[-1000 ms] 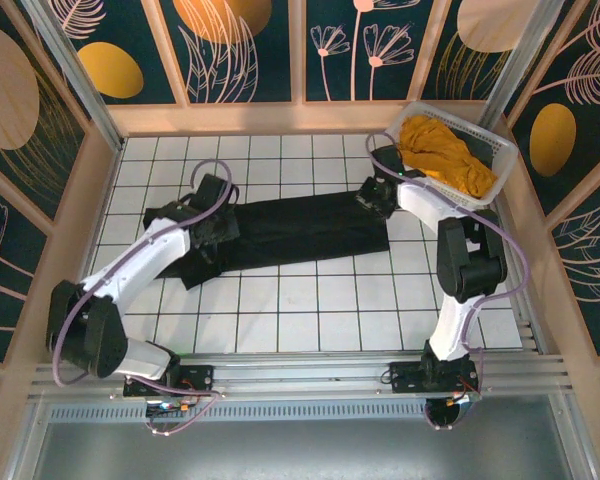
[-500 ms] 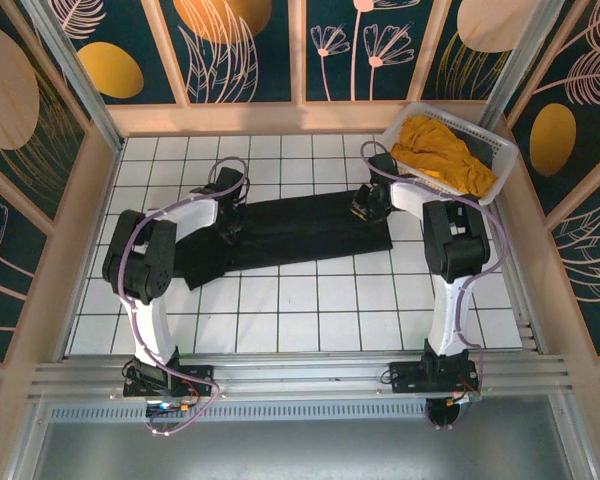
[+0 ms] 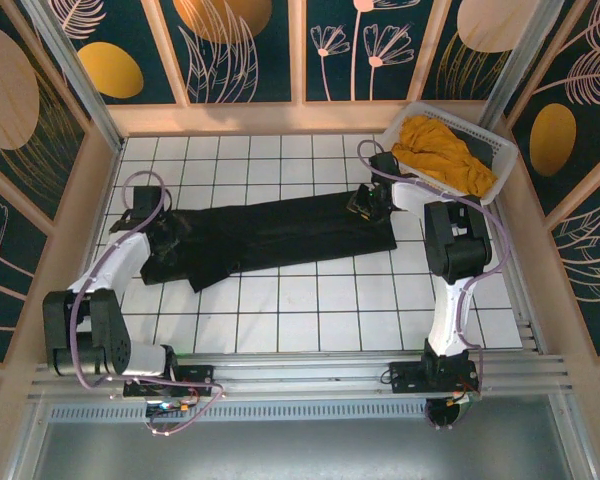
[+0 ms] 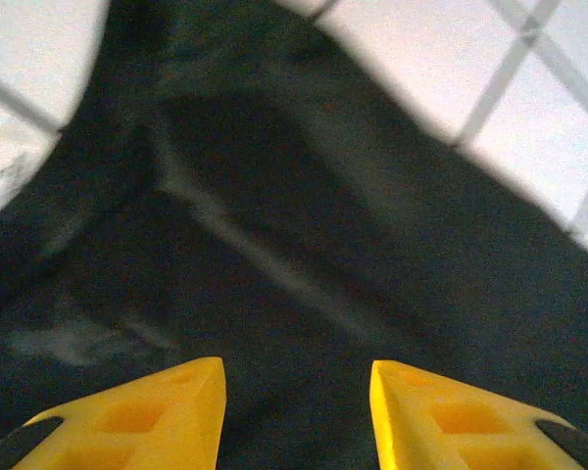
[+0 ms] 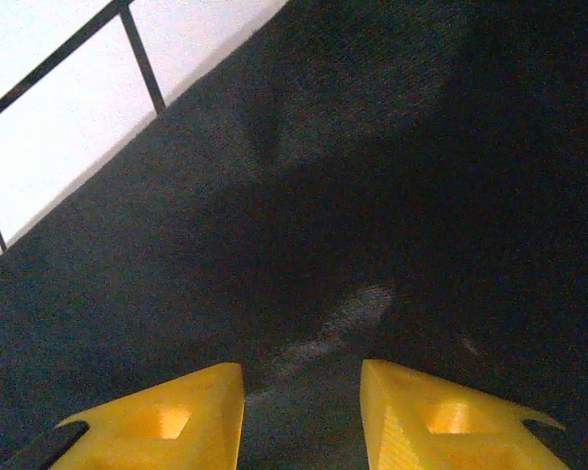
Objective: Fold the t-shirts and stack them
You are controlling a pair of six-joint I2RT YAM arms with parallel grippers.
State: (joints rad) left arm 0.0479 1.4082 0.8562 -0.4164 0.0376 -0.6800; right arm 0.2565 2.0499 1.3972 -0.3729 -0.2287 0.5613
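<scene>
Left gripper (image 4: 296, 377): partly open, hovering over the black shirt's (image 3: 270, 232) left end.
Right gripper (image 5: 302, 377): partly open too, hanging above its right end.
Yellow shirt (image 3: 445, 155): lying bunched in the basket (image 3: 430, 108).

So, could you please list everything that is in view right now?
black shirt: 1, black, laid out lengthwise across the middle of the table
yellow shirt: 1, mustard, crumpled in the basket
basket: 1, white, far right corner
table: 1, white tiles with dark lines
panels: several, dark teal with floral prints, around the table
left claw: 1, yellow fingers, open over the shirt's left end
right claw: 1, yellow fingers, open over the shirt's right end
</scene>
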